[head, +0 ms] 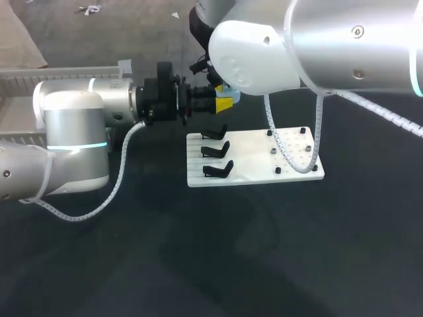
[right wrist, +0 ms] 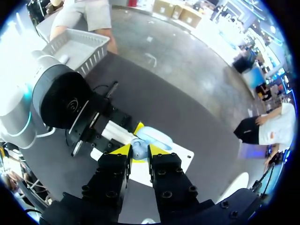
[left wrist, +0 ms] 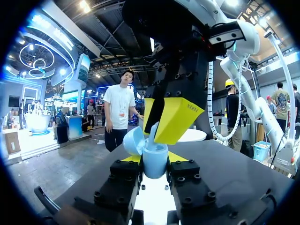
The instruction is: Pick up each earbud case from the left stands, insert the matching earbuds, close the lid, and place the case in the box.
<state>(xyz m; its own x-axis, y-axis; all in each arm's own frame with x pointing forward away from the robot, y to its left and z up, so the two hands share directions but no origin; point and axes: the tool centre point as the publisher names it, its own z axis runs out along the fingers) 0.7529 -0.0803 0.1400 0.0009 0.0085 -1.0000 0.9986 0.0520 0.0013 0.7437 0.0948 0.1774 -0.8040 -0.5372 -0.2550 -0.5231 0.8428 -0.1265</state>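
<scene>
Pale blue, the earbud case (left wrist: 154,165) sits clamped in my left tool (left wrist: 154,159), lid open, upper middle of the head view, above the worktop (head: 198,264). My right tool (left wrist: 162,117) is at its mouth; I cannot tell its grip. Likely inserting earbuds; next, closing the lid squarely.

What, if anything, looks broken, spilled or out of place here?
Nothing looks damaged or spilled. The light blue plastic earbud case, lid open, is clamped in the left gripper above the table, with the right gripper right at it. The three black stands on the white board are empty.
</scene>
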